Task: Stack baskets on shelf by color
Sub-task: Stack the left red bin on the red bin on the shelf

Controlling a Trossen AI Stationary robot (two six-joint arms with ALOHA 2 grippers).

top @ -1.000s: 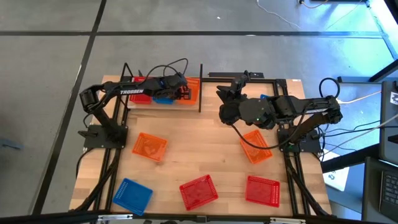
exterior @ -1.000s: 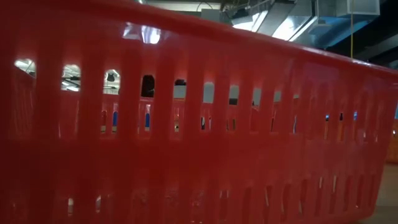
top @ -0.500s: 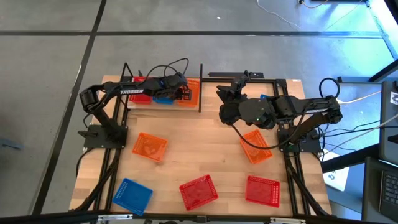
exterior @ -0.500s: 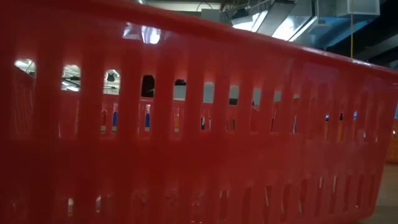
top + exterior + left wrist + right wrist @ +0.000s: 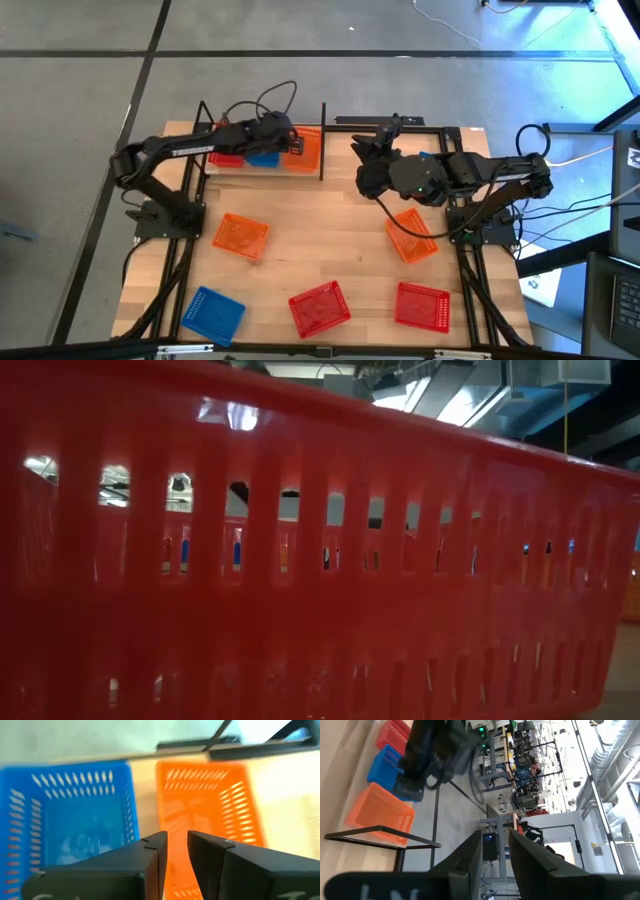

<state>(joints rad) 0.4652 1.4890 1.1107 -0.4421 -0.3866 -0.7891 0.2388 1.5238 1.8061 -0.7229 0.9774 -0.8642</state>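
Baskets sit side by side on the shelf (image 5: 262,165) at the far left of the table (image 5: 330,250): a red basket (image 5: 226,157) on the left, a blue basket (image 5: 262,158) in the middle and an orange basket (image 5: 306,150) on the right. The shelf is a narrow light-wood board with thin black posts. In the left wrist view the blue basket (image 5: 70,820) and the orange basket (image 5: 210,805) stand just beside each other, both empty.

The left gripper (image 5: 283,132) hangs over the shelf, above the gap between the blue and orange baskets. Its two dark fingers (image 5: 155,851) stand a little apart with only a narrow slit between them — nothing is held.

Six more baskets lie loose on the table: an orange one (image 5: 241,235) at centre left, another orange one (image 5: 412,235) at centre right, a blue one (image 5: 213,312) at the near left corner, another blue one mostly hidden under the right arm, and two red ones — one at near centre (image 5: 319,307), one at near right (image 5: 422,304). The low view is filled almost wholly by the slatted wall of a red basket (image 5: 320,560) close to the camera.

The right gripper (image 5: 372,150) waits at the far right of the table, near a second black rod frame (image 5: 400,123). Its fingers (image 5: 470,855) are parted by a narrow gap with nothing between them. Past them the right wrist view shows the shelf with its three baskets, the left arm (image 5: 437,750) above them, and a workshop room beyond.
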